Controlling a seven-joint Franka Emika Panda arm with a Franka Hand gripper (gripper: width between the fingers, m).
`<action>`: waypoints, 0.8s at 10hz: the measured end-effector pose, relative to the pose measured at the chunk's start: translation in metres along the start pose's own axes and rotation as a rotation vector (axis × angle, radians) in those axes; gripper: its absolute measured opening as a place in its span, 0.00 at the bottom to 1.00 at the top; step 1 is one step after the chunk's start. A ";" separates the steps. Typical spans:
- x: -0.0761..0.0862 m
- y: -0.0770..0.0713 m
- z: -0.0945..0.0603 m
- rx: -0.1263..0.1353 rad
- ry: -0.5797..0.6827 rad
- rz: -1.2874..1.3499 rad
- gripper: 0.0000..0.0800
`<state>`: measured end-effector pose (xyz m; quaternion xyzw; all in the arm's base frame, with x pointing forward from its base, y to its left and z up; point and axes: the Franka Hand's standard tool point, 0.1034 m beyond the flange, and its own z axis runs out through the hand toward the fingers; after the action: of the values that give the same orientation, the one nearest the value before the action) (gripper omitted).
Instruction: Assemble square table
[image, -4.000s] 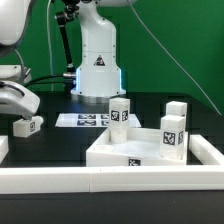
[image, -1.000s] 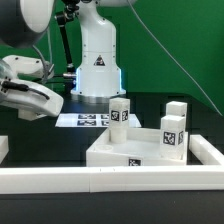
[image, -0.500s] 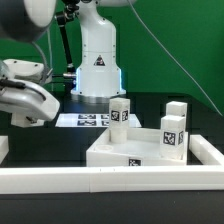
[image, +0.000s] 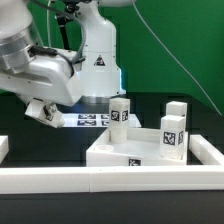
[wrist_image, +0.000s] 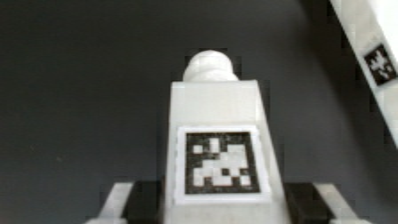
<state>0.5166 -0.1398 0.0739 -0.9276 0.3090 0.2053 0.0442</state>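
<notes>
A white tagged leg (wrist_image: 217, 130) is sitting clamped in the pincer (image: 40, 111), lifted clear of the black bench (image: 60, 145) at the exterior view's left, its screw tip pointing away from the wrist. The arm is now tilting it farther toward the square slab (image: 125, 148), where three legs (image: 120, 112) are standing upright.

Tagged leg (image: 41, 111) in raised pincer (image: 40, 108)

The stubby white plastic block leg (wrist_image: 217, 140) looks smooth and matt — its black-and-white printed square tag (wrist_image: 221, 160) flat; the black table (wrist_image: 80, 90) is dull, non-reflective.
</notes>
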 end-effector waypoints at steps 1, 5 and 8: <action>0.004 -0.003 0.000 0.007 0.082 -0.006 0.36; 0.004 -0.036 -0.015 0.022 0.348 -0.048 0.36; -0.004 -0.059 -0.031 -0.019 0.391 -0.154 0.36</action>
<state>0.5596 -0.0962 0.1015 -0.9710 0.2379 0.0204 -0.0096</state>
